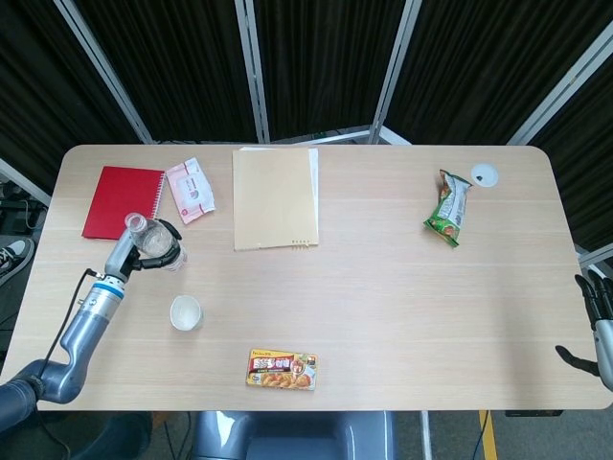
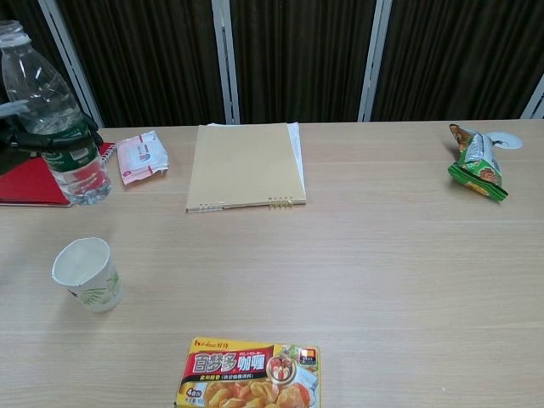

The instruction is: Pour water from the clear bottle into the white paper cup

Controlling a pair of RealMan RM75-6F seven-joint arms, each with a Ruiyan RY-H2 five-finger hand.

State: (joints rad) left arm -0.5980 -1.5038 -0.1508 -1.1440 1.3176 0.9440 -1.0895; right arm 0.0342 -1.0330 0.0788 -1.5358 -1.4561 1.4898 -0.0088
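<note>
My left hand (image 1: pixel 134 257) grips the clear bottle (image 1: pixel 153 243) around its middle, just behind and left of the white paper cup (image 1: pixel 185 312). In the chest view the bottle (image 2: pixel 58 119) stands nearly upright at the far left, partly filled with water, with the hand's dark fingers (image 2: pixel 30 140) wrapped around its green label. The cup (image 2: pixel 86 273) stands upright in front of it, apart from the bottle. My right hand (image 1: pixel 596 311) hangs off the table's right edge, fingers spread, holding nothing.
A red notebook (image 1: pixel 123 201), a pink wipes pack (image 1: pixel 190 190) and a tan folder (image 1: pixel 275 197) lie along the back. A green snack bag (image 1: pixel 448 208) and a white lid (image 1: pixel 485 174) are at the back right. A curry box (image 1: pixel 282 369) lies near the front edge.
</note>
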